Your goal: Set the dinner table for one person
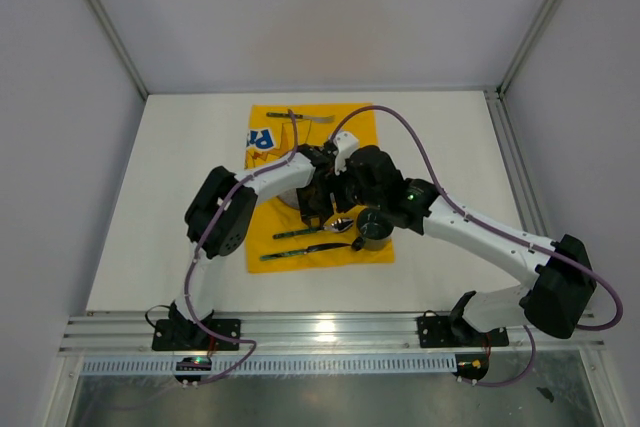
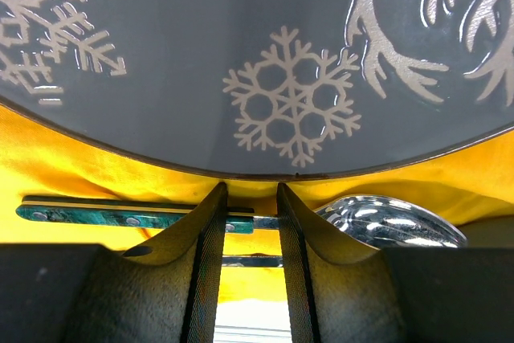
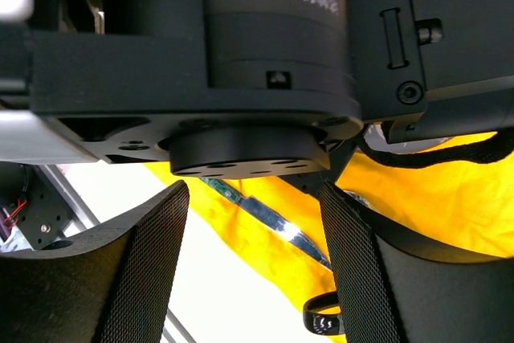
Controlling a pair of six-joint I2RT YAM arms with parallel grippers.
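The matte white rectangular counter [image 1: 150, 247] lies flat in front of both arm bases, its edges square to the mounting rail. In the overhead view it spans more from side to side than from near to far. A yellow printed cloth [image 1: 262, 217] lies across its middle with its long axis running near to far.

On the cloth's far end a metal fork [image 1: 298, 117] lies crosswise. Near the near end a green-handled spoon [image 1: 315, 229] and a green-handled knife [image 1: 310, 250] lie side by side, both running left to right. A dark mug [image 1: 375, 230] stands just right of the spoon's bowl.

The left end effector [image 2: 250, 190] sits low, with its tips at the rim of a grey snowflake-patterned plate [image 2: 265, 38]. Its jaws are narrowly parted, with only cloth, cutlery and white counter showing through the gap.

The right end effector [image 3: 253, 189] is spread wide and grips nothing. The left arm's black housing fills the view beyond it.
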